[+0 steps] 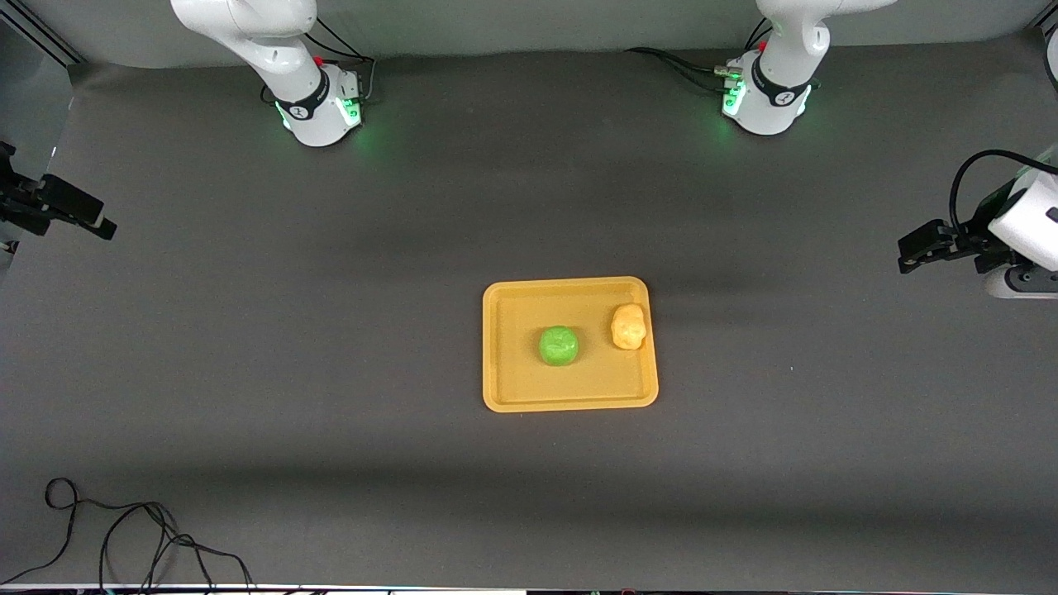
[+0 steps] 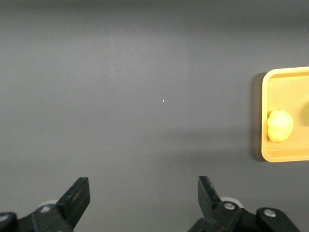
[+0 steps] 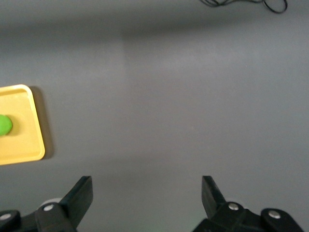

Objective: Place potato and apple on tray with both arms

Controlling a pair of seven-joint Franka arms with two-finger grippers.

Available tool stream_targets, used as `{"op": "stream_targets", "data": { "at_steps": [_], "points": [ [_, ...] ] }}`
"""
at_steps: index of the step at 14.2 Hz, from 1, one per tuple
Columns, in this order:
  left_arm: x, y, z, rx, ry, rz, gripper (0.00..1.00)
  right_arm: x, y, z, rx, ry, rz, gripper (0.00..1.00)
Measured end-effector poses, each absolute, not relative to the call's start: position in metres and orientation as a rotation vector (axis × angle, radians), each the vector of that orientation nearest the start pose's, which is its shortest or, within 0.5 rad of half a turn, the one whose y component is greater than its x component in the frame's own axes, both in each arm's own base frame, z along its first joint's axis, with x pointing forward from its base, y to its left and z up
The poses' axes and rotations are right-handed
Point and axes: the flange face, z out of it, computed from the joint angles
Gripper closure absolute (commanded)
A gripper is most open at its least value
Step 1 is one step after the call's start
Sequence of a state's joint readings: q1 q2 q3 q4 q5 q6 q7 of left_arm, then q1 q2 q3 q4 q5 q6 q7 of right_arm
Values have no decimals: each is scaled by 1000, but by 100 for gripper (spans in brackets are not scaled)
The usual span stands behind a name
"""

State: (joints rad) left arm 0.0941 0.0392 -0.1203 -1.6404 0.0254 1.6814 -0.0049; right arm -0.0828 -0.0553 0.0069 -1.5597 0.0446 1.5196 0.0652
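Note:
The yellow-orange tray (image 1: 512,388) lies in the middle of the dark table. The green apple (image 1: 559,345) sits on it near its centre. The lumpy yellow potato (image 1: 628,326) sits on it by the rim toward the left arm's end. My left gripper (image 1: 909,252) is open and empty, raised over the left arm's end of the table; its wrist view shows its open gripper (image 2: 144,186), the potato (image 2: 280,125) and the tray's rim (image 2: 265,121). My right gripper (image 1: 99,227) is open and empty over the right arm's end; its wrist view shows its open gripper (image 3: 147,186), the tray (image 3: 24,140) and the apple (image 3: 4,124).
A black cable (image 1: 124,537) lies looped on the table at the corner nearest the front camera, at the right arm's end; it also shows in the right wrist view (image 3: 241,4). The two arm bases (image 1: 322,107) (image 1: 764,103) glow green.

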Motion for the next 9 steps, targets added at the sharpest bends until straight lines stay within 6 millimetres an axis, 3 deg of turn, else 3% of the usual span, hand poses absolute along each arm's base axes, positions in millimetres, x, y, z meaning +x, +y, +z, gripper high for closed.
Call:
{"op": "stream_targets", "data": {
  "at_steps": [5,9],
  "points": [
    [574,-11,579,-3121,37,-4,0,531,-12,656,-3161,132,-11,0],
    [574,-11,579,-3121,37,-4,0,532,-24,653,-3163,90,-2,0]
  ]
}}
